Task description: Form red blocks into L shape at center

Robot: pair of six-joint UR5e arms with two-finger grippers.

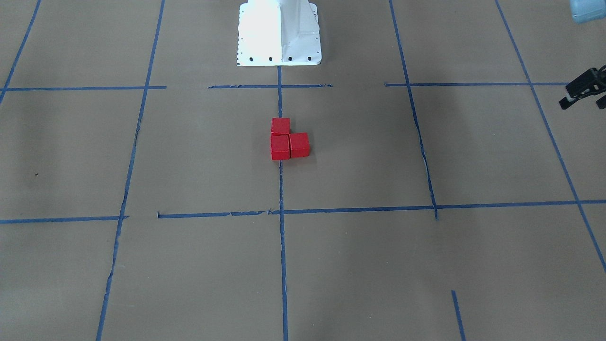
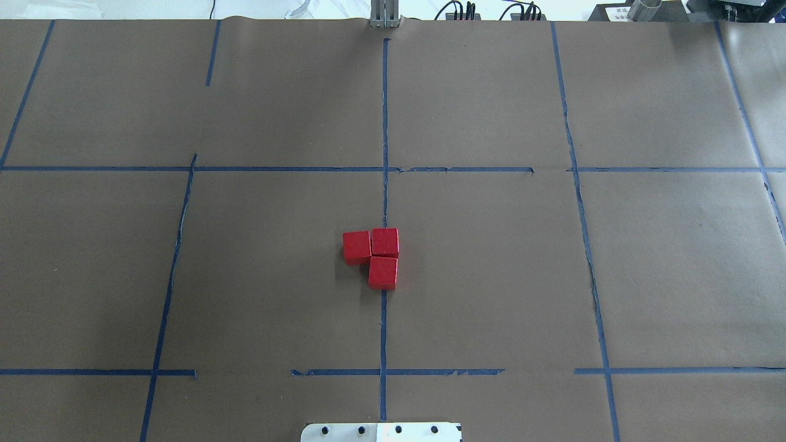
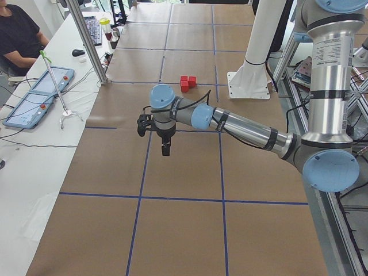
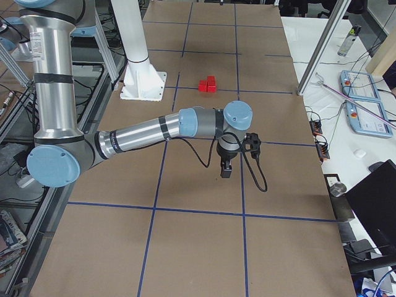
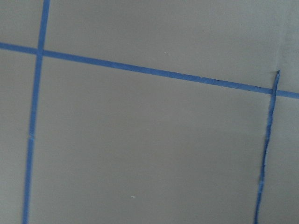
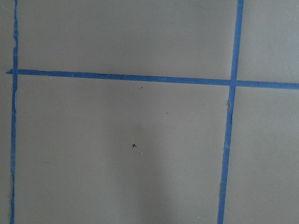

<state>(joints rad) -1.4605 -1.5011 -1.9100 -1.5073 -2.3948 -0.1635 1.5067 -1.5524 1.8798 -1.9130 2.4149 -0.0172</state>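
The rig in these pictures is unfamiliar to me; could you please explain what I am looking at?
It is a two-armed robot at a paper-covered table. Two cameras look down from front and back, two from the table's ends, and one on each wrist sees only paper and blue tape. Three red blocks lie close together in an L on the middle tape line. The left tool and right tool hang away from them above the paper; neither holds a block.

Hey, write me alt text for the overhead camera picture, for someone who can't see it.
Three red blocks sit bunched together in an L shape on brown paper, over the middle blue tape line of a taped grid. The robot's white base plate shows at the bottom edge.
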